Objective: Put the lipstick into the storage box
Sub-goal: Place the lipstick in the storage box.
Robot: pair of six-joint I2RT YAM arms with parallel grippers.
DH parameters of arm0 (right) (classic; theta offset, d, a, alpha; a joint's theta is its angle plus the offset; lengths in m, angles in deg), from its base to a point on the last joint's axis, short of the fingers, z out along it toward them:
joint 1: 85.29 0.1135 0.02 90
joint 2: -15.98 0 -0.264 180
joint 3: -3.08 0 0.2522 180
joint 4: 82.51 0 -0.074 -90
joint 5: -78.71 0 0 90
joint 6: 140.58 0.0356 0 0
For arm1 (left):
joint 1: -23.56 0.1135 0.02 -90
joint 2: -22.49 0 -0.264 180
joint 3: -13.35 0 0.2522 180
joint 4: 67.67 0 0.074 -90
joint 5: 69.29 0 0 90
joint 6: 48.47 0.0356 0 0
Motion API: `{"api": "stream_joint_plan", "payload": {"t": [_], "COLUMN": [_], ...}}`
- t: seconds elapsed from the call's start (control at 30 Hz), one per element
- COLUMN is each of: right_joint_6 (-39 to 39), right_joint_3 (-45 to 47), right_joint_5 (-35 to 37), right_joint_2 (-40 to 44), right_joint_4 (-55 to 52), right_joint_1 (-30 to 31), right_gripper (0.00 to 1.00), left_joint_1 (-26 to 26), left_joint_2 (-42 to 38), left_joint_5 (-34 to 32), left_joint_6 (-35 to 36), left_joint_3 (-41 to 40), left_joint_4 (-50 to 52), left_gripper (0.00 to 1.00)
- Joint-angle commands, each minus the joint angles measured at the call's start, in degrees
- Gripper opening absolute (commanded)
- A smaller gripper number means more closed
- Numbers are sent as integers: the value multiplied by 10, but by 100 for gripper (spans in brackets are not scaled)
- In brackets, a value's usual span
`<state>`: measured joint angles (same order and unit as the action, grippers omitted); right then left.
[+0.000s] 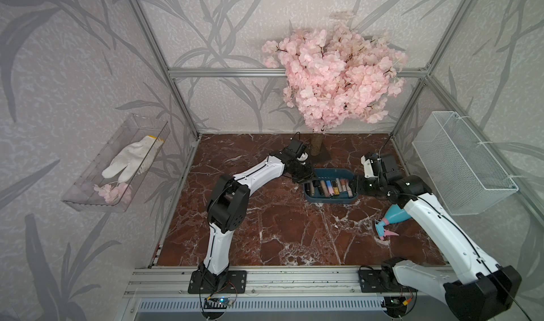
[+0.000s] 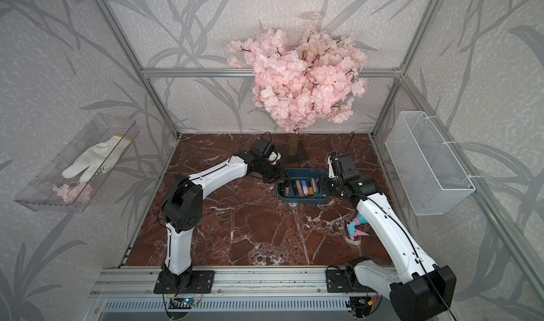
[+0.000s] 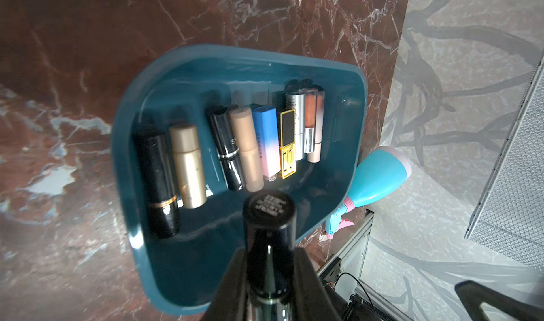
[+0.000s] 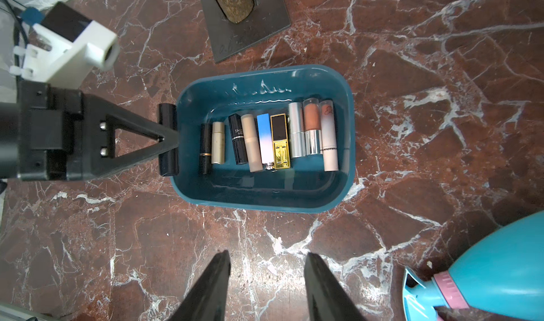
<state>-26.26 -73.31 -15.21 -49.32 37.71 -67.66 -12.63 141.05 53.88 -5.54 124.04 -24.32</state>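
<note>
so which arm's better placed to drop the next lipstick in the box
Left. The left end effector is shut on a black lipstick right at the rim of the teal storage box; the right end effector is open and empty.

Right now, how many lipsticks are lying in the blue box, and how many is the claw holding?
lipsticks lying in the storage box: 9
black lipstick in the left claw: 1
Total: 10

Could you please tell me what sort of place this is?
Probably a staged robot test cell: an aluminium frame with wallpapered panels, a marble-look tabletop and an artificial blossom tree.
</note>
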Motion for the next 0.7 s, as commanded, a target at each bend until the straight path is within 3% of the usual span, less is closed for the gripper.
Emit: {"api": "stream_joint_plan", "payload": {"t": [0.0, 0.67], "right_joint_6": [-15, -31], "right_joint_3": [3, 12], "right_joint_5": [7, -26], "right_joint_2": [2, -12], "right_joint_4": [-16, -3], "right_joint_1": [-5, -37], "right_gripper": [46, 47], "left_joint_1": [-10, -26], "left_joint_2": [26, 120], "left_joint_5": [9, -46], "left_joint_6": [2, 21], "left_joint_3": [43, 120], "left_joint_4": [20, 106], "left_gripper": [14, 15]}}
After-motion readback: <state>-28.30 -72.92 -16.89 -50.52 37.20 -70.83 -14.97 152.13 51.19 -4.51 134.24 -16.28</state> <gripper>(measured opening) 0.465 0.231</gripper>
